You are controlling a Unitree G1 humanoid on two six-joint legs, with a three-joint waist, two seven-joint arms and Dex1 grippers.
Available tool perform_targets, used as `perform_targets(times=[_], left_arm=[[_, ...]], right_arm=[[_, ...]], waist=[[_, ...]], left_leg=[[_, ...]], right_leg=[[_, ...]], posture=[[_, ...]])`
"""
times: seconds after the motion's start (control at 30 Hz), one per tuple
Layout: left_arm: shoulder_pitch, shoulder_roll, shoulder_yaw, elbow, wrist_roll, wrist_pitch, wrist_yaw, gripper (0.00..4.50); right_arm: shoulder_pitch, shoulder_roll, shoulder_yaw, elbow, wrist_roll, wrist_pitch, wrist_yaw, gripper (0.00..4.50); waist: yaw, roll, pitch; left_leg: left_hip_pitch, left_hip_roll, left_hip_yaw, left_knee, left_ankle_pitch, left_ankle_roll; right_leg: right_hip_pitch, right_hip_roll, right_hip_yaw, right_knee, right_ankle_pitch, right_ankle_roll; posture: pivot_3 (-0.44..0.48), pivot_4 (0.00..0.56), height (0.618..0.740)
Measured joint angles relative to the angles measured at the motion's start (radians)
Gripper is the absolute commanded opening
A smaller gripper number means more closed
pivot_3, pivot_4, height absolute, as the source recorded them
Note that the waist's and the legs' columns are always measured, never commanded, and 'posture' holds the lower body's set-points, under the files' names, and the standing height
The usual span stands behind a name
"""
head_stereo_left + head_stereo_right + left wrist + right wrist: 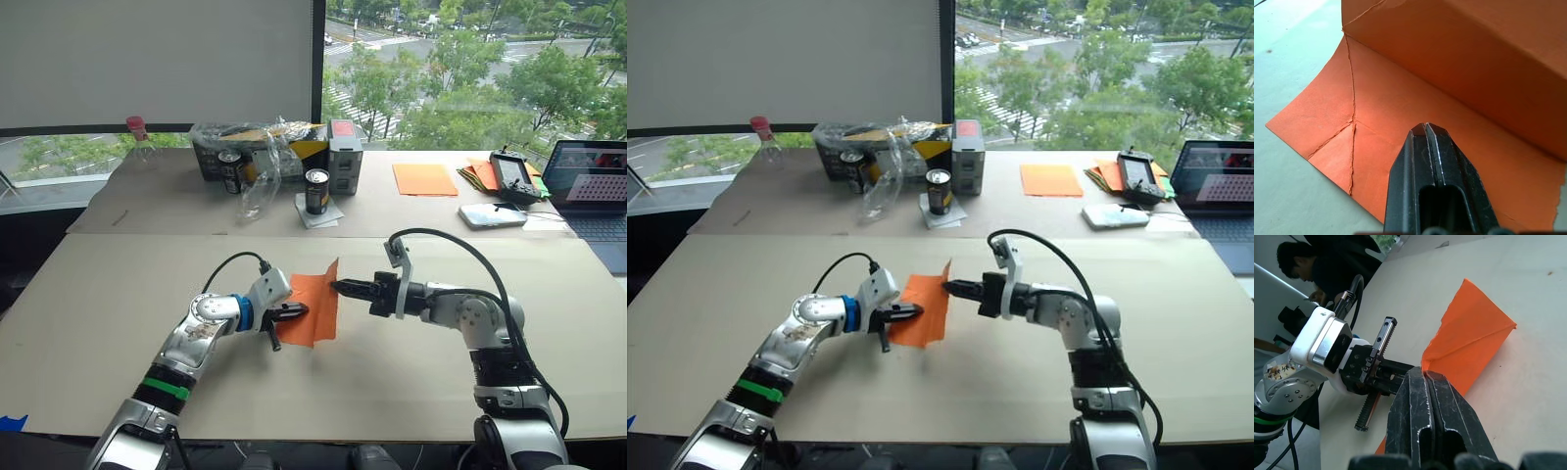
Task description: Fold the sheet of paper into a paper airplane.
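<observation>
Pinned flat by the left hand [297,311], whose closed fingers press down on its near half, the sheet of paper [315,305] lies mid-surface while the right hand [343,287], fingers pinched on the right edge, lifts that flap upright, likely to fold it over. Cans [316,191], a crumpled bag [265,157], spare orange sheets [425,178] and a laptop [595,184] sit well apart at the far edge of the surface [98,304], blocking nothing.

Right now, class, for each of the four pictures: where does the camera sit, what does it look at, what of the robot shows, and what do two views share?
Left eye view: head, looking down at the table; both arms show.
Right eye view: same scene, slightly shifted.
Left wrist view: along the shut left gripper, pressing the sheet of paper.
Right wrist view: along the right gripper, shut on the paper's raised edge; a person behind.
Shared: both wrist views show the orange sheet.
</observation>
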Motion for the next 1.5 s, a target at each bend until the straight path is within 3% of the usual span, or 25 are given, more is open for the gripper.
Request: perform_targets(times=[0.3,0.33,0.7,0.73,1.03,1.13,1.23,1.37,1.47,1.5], left_arm=[[0.014,0.007,0.002,-0.021,-0.001,0.007,0.010,0.00],[0.015,0.010,0.002,-0.023,-0.001,0.009,0.010,0.00],[0.025,0.029,0.009,-0.043,-0.009,0.023,0.009,0.00],[0.027,0.037,0.018,-0.043,-0.017,0.029,0.007,0.00],[0.028,0.062,0.091,-0.038,-0.077,0.130,-0.007,0.00],[0.028,0.042,0.086,-0.039,-0.078,0.131,-0.005,0.00],[0.025,0.019,0.065,-0.039,-0.076,0.128,-0.006,0.00],[0.015,0.018,0.048,-0.039,-0.062,0.123,-0.010,0.00],[0.013,0.028,0.041,-0.037,-0.053,0.106,-0.013,0.00],[0.013,0.030,0.040,-0.037,-0.051,0.102,-0.014,0.00]], right_arm=[[-0.011,0.069,0.026,0.098,-0.010,-0.041,-0.027,0.05],[-0.014,0.074,0.028,0.110,-0.013,-0.054,-0.030,0.61],[-0.040,0.106,-0.001,0.170,0.001,-0.092,-0.037,4.38],[-0.040,0.107,-0.008,0.166,0.010,-0.092,-0.034,4.45],[-0.028,0.017,-0.116,0.072,0.063,-0.122,-0.002,4.45],[-0.025,-0.065,-0.123,0.037,0.061,-0.149,0.004,3.66],[-0.013,-0.142,-0.098,0.036,-0.007,-0.234,0.025,2.53],[0.049,-0.291,0.101,0.026,-0.228,-0.428,0.083,1.16],[0.079,-0.343,0.202,0.028,-0.347,-0.535,0.110,0.13],[0.084,-0.351,0.221,0.028,-0.371,-0.558,0.114,0.06]], waist=[[-0.001,0.000,0.000],[-0.002,0.000,0.000],[-0.004,0.000,0.000],[-0.005,0.000,0.000],[0.001,0.001,0.000],[0.002,0.000,0.000],[0.000,0.000,0.000],[-0.001,0.000,0.000],[-0.004,0.000,0.000],[-0.004,0.000,0.000]], left_leg=[[0.000,0.000,0.000,0.000,0.000,0.000],[0.000,0.000,0.000,0.000,0.000,0.000],[0.000,0.000,0.000,0.000,0.000,0.000],[0.000,0.001,0.000,0.000,0.000,0.000],[-0.002,0.000,0.000,-0.001,0.000,0.000],[-0.002,0.000,0.000,-0.001,0.000,0.000],[-0.001,0.000,0.000,-0.001,0.000,0.000],[-0.001,0.000,0.001,-0.001,0.000,0.000],[-0.001,0.000,0.001,-0.001,0.000,0.000],[-0.001,0.000,0.001,-0.001,0.000,0.000]], right_leg=[[0.000,0.000,0.000,0.000,0.000,0.000],[0.000,0.000,0.000,0.001,0.000,0.000],[-0.001,0.000,0.000,0.001,0.000,0.000],[-0.001,0.000,0.000,0.001,0.000,0.000],[-0.002,0.000,0.000,0.000,0.000,0.000],[-0.001,0.000,0.000,-0.001,0.000,0.000],[-0.001,0.000,0.000,-0.001,0.000,0.000],[-0.001,0.000,0.000,-0.002,0.000,0.000],[-0.001,0.000,0.000,-0.002,0.000,0.000],[-0.001,0.000,0.000,-0.002,0.000,0.000]], posture=[[0.000,0.150,0.732],[0.000,0.150,0.732],[0.000,0.150,0.732],[0.000,0.150,0.732],[0.000,0.150,0.732],[0.000,0.150,0.732],[0.000,0.150,0.732],[0.000,0.150,0.732],[0.000,0.150,0.732],[0.000,0.150,0.732]])
